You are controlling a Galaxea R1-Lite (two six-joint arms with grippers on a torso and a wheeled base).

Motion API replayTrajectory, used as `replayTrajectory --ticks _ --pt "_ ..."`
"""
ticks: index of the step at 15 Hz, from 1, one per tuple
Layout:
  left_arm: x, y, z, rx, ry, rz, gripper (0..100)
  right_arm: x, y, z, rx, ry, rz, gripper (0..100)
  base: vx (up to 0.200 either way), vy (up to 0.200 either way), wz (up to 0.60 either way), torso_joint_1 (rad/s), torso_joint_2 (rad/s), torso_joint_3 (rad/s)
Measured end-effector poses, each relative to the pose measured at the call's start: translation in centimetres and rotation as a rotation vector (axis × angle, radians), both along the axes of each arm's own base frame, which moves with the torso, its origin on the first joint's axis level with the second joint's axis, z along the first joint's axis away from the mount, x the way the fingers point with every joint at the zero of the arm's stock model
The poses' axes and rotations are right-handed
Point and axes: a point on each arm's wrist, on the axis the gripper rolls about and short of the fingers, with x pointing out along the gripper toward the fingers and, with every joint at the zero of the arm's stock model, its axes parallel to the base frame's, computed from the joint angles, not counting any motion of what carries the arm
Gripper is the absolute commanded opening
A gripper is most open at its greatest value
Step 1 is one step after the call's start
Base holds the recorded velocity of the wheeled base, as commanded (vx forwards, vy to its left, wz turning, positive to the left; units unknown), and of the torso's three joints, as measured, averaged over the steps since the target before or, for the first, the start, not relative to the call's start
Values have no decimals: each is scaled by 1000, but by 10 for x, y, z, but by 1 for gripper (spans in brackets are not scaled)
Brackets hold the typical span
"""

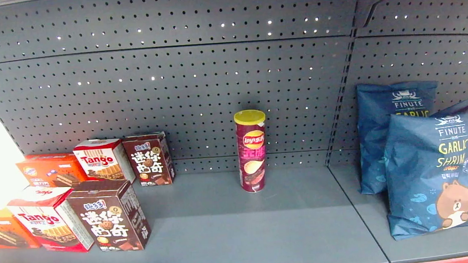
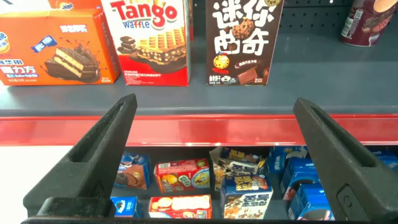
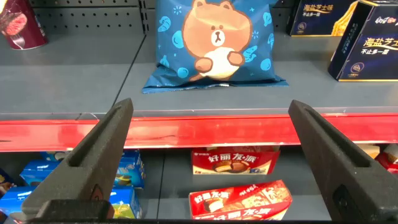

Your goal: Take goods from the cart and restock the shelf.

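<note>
Head view: a tall red can (image 1: 252,150), yellow lid on, stands on the grey metal shelf (image 1: 232,229). The left gripper (image 2: 214,101) and right gripper (image 3: 210,104) are wide apart.

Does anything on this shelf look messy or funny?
Nothing is spilled or broken. The odd one is the chip can: it stands upright all alone on the shelf, with bare space on both sides. The front blue bag overlaps the back blue bag, set off to one side.

Jaws spread wide; shelf (image 2: 311,93) just ahead
</note>
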Motion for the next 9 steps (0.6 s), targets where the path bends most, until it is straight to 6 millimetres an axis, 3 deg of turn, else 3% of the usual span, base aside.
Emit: replayTrajectory --ticks 9 --pt "0 0 0 0 0 0 100 0 0 0 0 0 0 100 0 0 0 0 0 0"
